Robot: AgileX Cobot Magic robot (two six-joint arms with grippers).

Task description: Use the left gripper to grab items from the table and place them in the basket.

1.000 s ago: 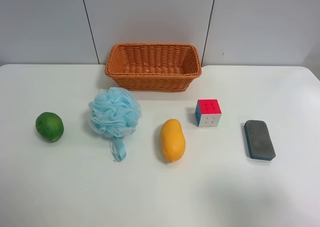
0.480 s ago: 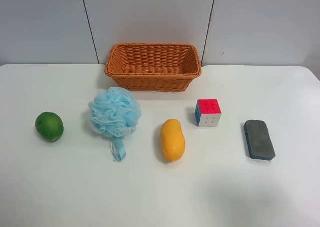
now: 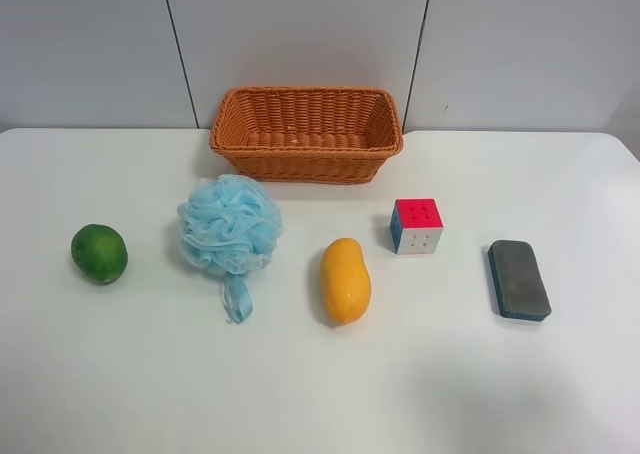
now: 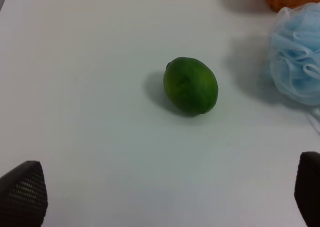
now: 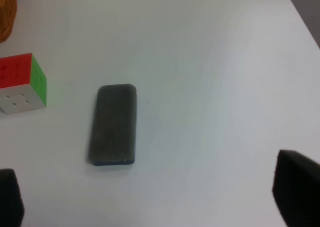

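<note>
While the left wrist camera is looking down at the table [image 4: 80, 62], the left pincer [image 4: 165, 192] is hanging wide open above it, its jaws standing far apart at opposite edges of the picture and holding nothing. The green fruit [image 4: 190, 85] is resting on the table beyond the gap between them, touching neither jaw, and the light-blue bath pouf [image 4: 297, 57] is sitting near it. The right pincer [image 5: 152, 194] is likewise gaping wide and gripping nothing. The grey-blue eraser [image 5: 114, 124] is lying flat ahead of its gap, apart from both jaws, and the puzzle cube [image 5: 22, 82] is sitting near the eraser, showing red, white and green faces.

Reading the exterior high view as a clock face centred on the mango [image 3: 345, 281], the nearest things are lying in a loose row. The mango is lying at the middle, pointing from 12 to 6 o'clock. The eraser is lying well apart from it at 3 o'clock, and the green fruit is sitting far out at 9 o'clock. A little farther back, the bath pouf is sitting at 10 o'clock, its loop [image 3: 238, 299] trailing toward 6 o'clock from the fluffy ball, and the puzzle cube is standing at 2 o'clock. All five are lying on the table, outside the basket [image 3: 300, 162]. The basket is standing farthest back at 12 o'clock, near the table's far edge, its open top facing up. Behind it a grey panelled wall [image 3: 300, 34] is rising.
</note>
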